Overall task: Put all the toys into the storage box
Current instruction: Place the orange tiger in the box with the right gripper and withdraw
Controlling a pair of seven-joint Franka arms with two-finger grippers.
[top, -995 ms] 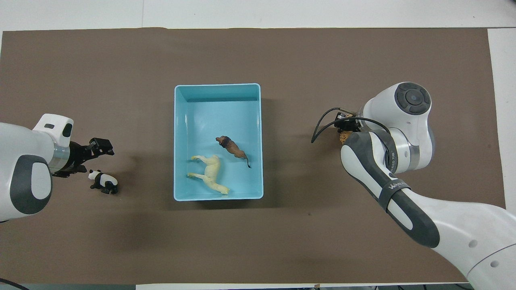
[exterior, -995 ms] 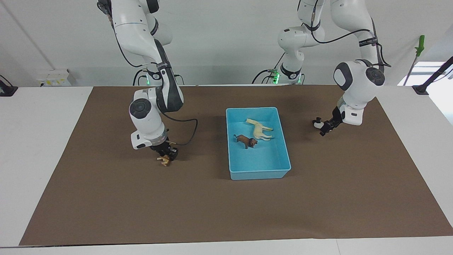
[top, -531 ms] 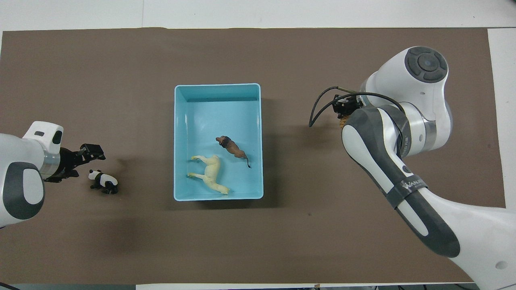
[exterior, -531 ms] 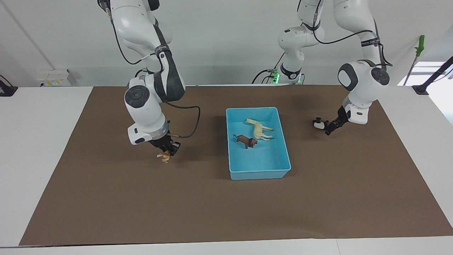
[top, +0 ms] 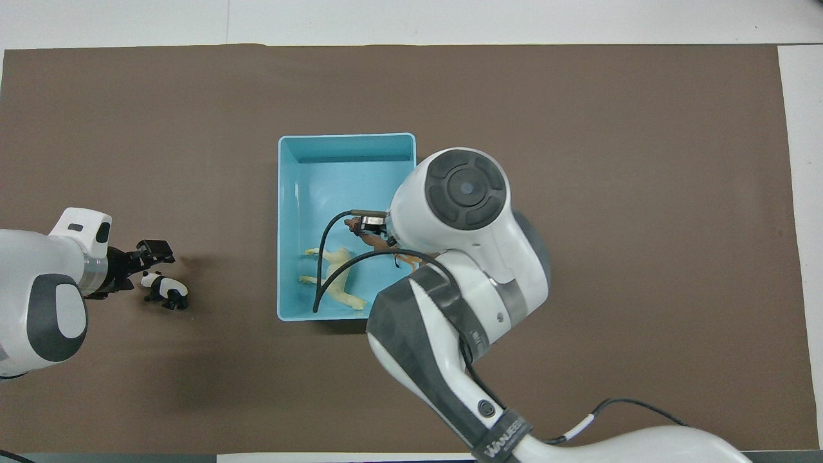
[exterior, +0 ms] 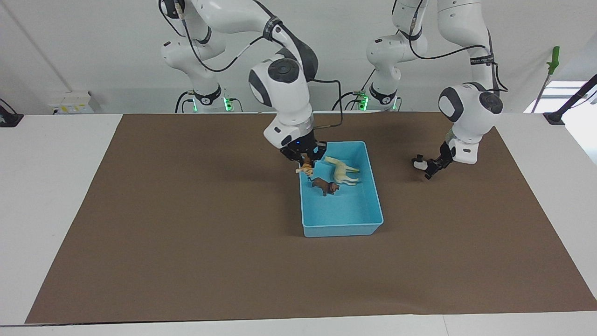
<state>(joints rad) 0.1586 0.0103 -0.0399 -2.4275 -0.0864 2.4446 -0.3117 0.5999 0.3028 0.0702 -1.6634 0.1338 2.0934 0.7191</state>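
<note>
- Right gripper (exterior: 305, 161) clamped on tiger (exterior: 306, 168), over storage box (exterior: 368, 158) wall toward right arm's end.
- Horse (exterior: 343, 170), lion (exterior: 325, 185) inside box.
- Left gripper (exterior: 431, 169) spread wide, low beside panda (exterior: 419, 163), toward left arm's end from box.

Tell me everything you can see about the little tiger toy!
The tiger is a tiny orange animal with pale patches; it looks like plastic. It is up in the air, pinched in the right gripper, which is shut on it. It hangs tilted over the blue storage box, at the edge toward the right arm's end of the table, just above the brown lion. From overhead the arm hides most of it.
</note>
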